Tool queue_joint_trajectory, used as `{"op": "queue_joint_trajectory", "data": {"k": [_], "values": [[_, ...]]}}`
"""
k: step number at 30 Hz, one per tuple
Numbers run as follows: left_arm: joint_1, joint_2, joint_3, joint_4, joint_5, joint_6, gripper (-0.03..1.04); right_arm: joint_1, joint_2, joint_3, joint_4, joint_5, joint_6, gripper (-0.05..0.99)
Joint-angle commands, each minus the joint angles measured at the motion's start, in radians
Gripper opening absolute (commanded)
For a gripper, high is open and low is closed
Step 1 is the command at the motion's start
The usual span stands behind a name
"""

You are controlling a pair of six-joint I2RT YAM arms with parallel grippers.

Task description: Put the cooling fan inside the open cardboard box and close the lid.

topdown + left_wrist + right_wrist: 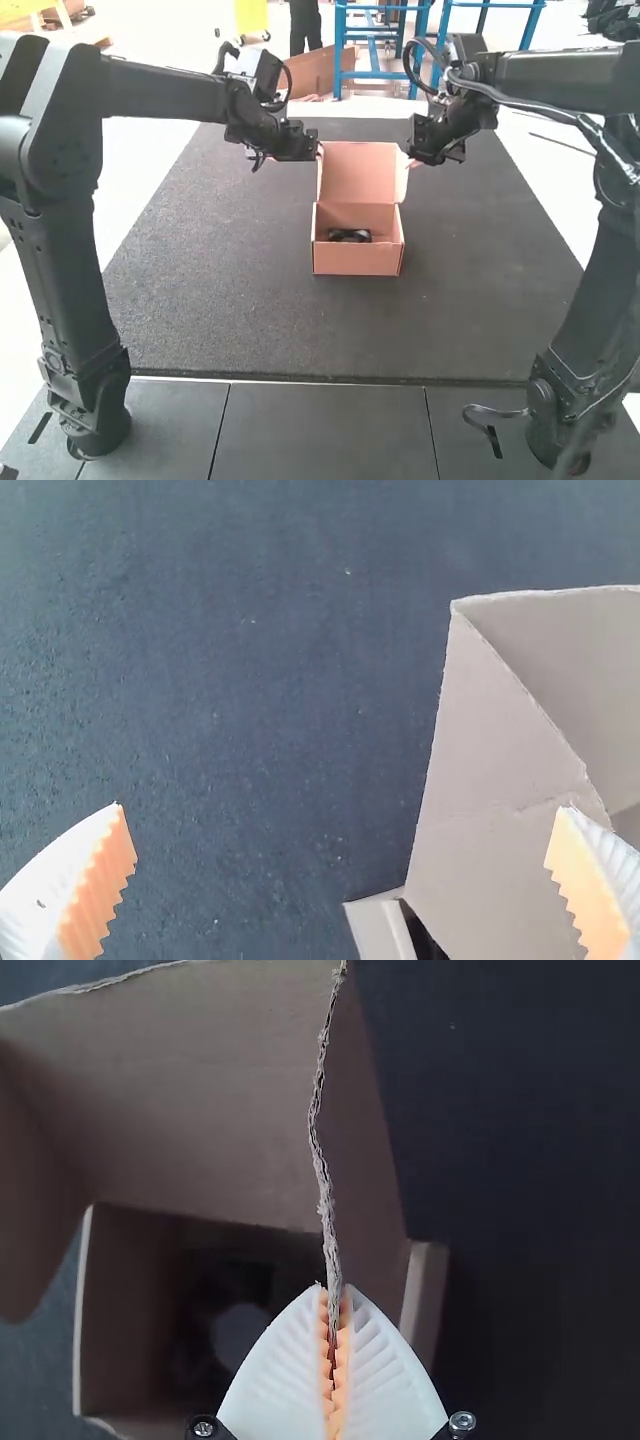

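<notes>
The right gripper [331,1300] is clenched: its white ribbed fingers [385,1360] press their orange pads together on the raw edge of a thin cardboard side flap [355,1160], which stands out from the right side of the raised lid. In the high view this right gripper [410,160] sits at the lid's upper right corner, the arm reaching in from the right.

The left gripper [340,815] is released, its two ribbed fingers [80,890] spread wide apart. The lid's left side flap [500,810] stands between them, close against one orange pad [585,885]; whether that pad touches the card I cannot tell. In the high view the left gripper [308,150] hangs at the lid's upper left corner, level with the right one.

Between the two grippers the lid [360,170] of the small brown cardboard box [357,255] stands upright, hinged along the far wall, its inner face turned toward the camera. The box itself is open at the top.

The black round cooling fan [350,236] lies flat inside the box, on its floor. From the right wrist it shows as a dark ring [225,1330] in the shadowed bottom of the box.

The box stands near the middle of a dark grainy rectangular mat [200,260], which lies on a white surface.
</notes>
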Motion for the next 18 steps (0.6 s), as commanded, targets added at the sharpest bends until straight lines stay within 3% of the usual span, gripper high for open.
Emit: {"op": "queue_joint_trajectory", "data": {"k": [1, 12, 18], "values": [[-0.025, -0.036, -0.027, 0.012, 0.011, -0.003, 0.97, 0.011, -0.042, -0.022, 0.003, 0.015, 0.014, -0.01], [-0.029, -0.063, -0.093, 0.041, 0.008, 0.001, 0.97, 0.016, -0.105, -0.1, 0.011, -0.003, 0.019, -0.01], [-0.029, -0.08, -0.11, 0.044, 0.008, 0.002, 0.97, 0.047, -0.127, -0.137, 0.017, -0.04, 0.019, -0.01]]}}
